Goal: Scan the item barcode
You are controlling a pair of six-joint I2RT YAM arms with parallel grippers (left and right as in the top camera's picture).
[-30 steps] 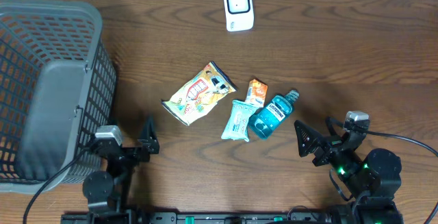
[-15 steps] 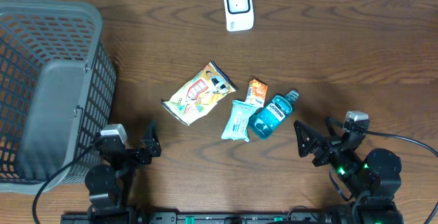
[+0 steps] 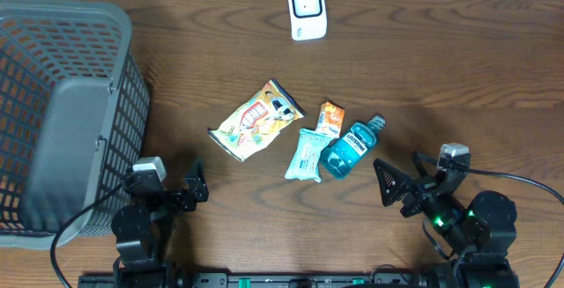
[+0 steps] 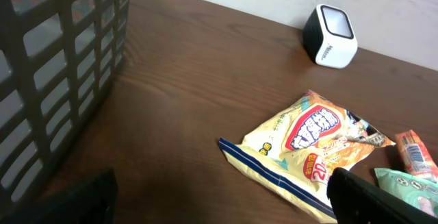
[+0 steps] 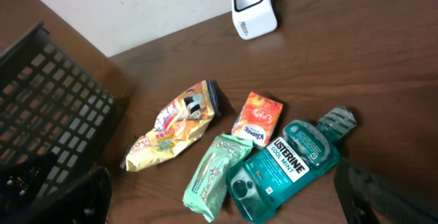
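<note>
Four items lie mid-table: a yellow snack bag (image 3: 256,119) (image 4: 308,145) (image 5: 174,128), a green wipes pack (image 3: 307,154) (image 5: 217,175), a small orange tissue pack (image 3: 330,118) (image 5: 258,118) and a teal mouthwash bottle (image 3: 350,149) (image 5: 287,166). The white barcode scanner (image 3: 307,10) (image 4: 330,35) (image 5: 254,7) stands at the far edge. My left gripper (image 3: 190,188) (image 4: 226,207) is open, low at the front left, short of the snack bag. My right gripper (image 3: 398,175) (image 5: 226,207) is open, just right of the bottle, holding nothing.
A large grey mesh basket (image 3: 62,112) (image 4: 55,66) (image 5: 48,107) fills the left side, close beside my left arm. Bare brown tabletop (image 3: 458,68) stretches to the right of the scanner and behind the items.
My left arm has dipped a little at the front edge. My right gripper has edged slightly left toward the bottle. The items have not moved.
</note>
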